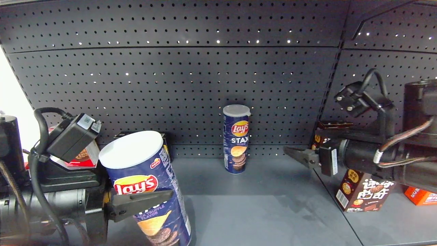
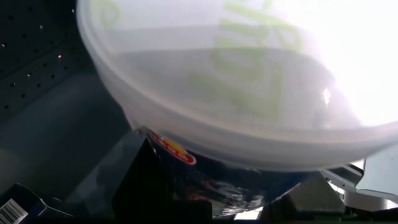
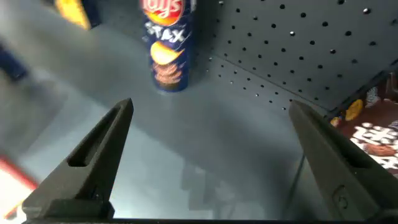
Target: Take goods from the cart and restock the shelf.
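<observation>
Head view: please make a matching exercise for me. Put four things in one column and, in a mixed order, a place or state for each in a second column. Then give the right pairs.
Things
1. near chip can
2. far chip can
3. brown snack box
4. right gripper

Places or states
a. open, holding nothing
b. standing upright on the shelf, close to the pegboard
c. clamped in the left gripper
d. on the shelf at the robot's right, partly behind the right arm

Pairs: 1-c, 2-b, 3-d, 4-a
</observation>
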{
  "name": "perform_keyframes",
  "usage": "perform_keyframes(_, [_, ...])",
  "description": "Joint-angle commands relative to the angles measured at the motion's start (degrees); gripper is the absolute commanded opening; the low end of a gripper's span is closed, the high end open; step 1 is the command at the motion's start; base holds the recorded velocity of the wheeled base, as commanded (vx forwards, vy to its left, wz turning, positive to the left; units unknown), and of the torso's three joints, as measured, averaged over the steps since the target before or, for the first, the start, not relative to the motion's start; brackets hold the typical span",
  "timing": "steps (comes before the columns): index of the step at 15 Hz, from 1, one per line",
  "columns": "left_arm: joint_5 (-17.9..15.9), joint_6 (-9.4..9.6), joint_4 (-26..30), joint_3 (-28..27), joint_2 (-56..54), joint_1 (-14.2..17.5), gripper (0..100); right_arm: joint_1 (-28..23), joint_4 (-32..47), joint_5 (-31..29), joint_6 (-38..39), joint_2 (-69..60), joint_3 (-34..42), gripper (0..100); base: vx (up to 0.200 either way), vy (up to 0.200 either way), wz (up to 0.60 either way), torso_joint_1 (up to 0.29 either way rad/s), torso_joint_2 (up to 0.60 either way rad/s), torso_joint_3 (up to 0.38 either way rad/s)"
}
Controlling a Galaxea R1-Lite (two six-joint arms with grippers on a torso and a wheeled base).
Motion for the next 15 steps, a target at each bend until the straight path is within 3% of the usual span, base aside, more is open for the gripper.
perform_keyframes(1, [0.02, 0.01, 0.01, -0.06, 0.01, -0.01, 0, 2.21, -1.75, -3.68, 1.83, 7.27, -1.91, 100, 0.0, 0.0, 0.0, 0.0, 0.0, 0.0])
perform_keyframes(3, [-0.07, 0.01, 0.01, -0.06, 0.01, 0.08, 0, 2.3, -3.16, -5.17, 2.36, 10.96, -3.58, 100, 0.0, 0.0, 0.0, 0.0, 0.0, 0.0])
perform_keyframes(4, [0.02, 0.01, 0.01, -0.15, 0.01, 0.16, 0, 1.24, -7.46, -3.42, 2.62, 14.48, -4.2, 100, 0.0, 0.0, 0.0, 0.0, 0.0, 0.0])
perform_keyframes(6, [0.02, 0.01, 0.01, -0.5, 0.01, 0.16, 0, -0.95, -15.55, 5.02, 1.48, 17.99, -4.38, 100, 0.0, 0.0, 0.0, 0.0, 0.0, 0.0])
perform_keyframes(7, [0.02, 0.01, 0.01, -0.59, 0.01, 0.16, 0, -1.31, -16.43, 5.81, 0.6, 18.96, -4.64, 100, 0.0, 0.0, 0.0, 0.0, 0.0, 0.0])
perform_keyframes(10, [-1.3, 0.01, 0.01, -0.68, 0.1, 0.43, 0, -4.12, -22.23, 15.83, -5.11, 21.6, -3.94, 100, 0.0, 0.0, 0.0, 0.0, 0.0, 0.0])
perform_keyframes(15, [-2.97, 0.01, 0.01, -0.59, 0.19, 0.78, 0, -6.4, -23.2, 22.69, -8.36, 22.13, -4.02, 100, 0.0, 0.0, 0.0, 0.0, 0.0, 0.0])
